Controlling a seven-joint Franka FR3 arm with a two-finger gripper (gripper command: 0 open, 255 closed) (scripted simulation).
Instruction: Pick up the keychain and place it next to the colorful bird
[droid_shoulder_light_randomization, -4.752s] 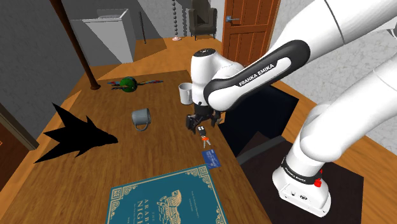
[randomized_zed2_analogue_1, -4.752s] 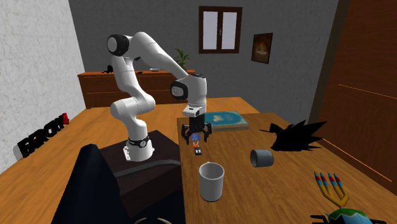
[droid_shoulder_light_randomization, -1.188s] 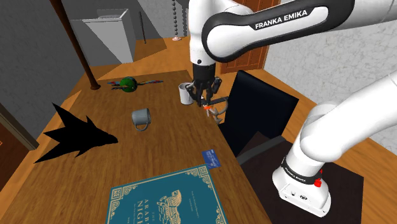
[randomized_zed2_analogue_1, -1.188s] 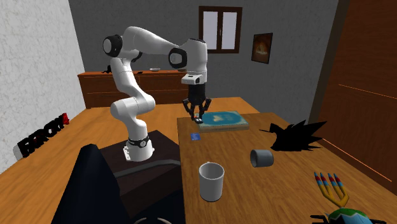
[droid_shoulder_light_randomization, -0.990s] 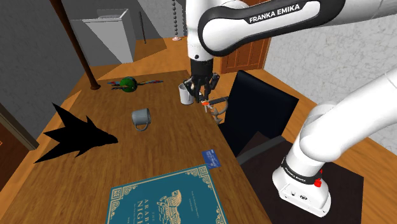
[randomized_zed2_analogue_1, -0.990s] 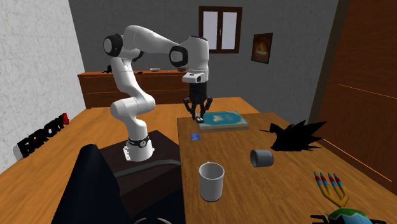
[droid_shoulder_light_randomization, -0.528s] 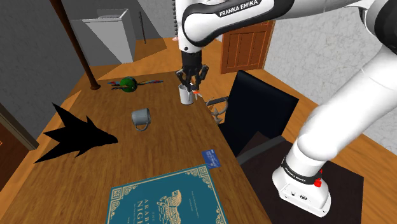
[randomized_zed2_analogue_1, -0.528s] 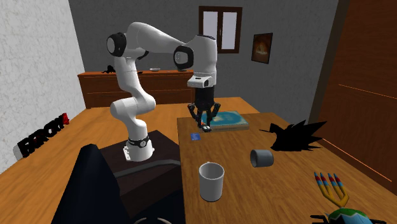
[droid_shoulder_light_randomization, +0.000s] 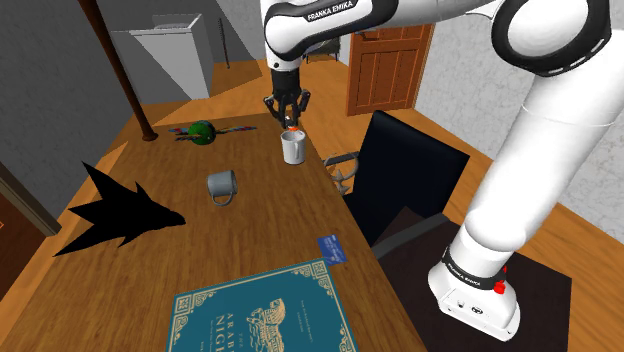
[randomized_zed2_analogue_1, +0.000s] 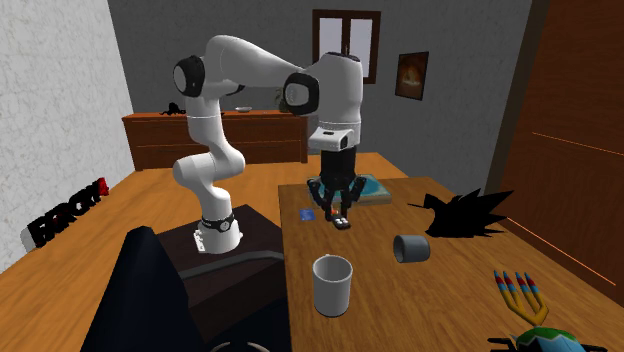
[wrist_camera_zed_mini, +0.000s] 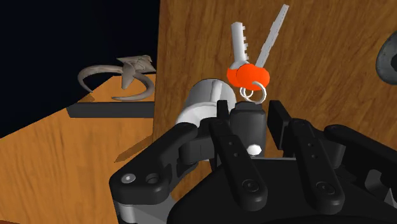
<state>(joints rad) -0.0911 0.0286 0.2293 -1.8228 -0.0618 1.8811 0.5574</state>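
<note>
White arm (droid_shoulder_light_randomization: 545, 150) (dark joints), black fingers (wrist_camera_zed_mini: 278, 121)

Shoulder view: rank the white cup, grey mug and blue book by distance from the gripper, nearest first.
1. white cup, upright, just below the gripper
2. grey mug, lying on its side, toward the view's left
3. blue book, lying flat by the view's bottom edge, plainly farthest

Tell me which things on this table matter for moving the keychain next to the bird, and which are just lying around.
Part of the job:
keychain, clasped in the hand
colorful bird

Just lying about:
white mug
grey mug, on its side
blue book
blue card
black spiky figure
</note>
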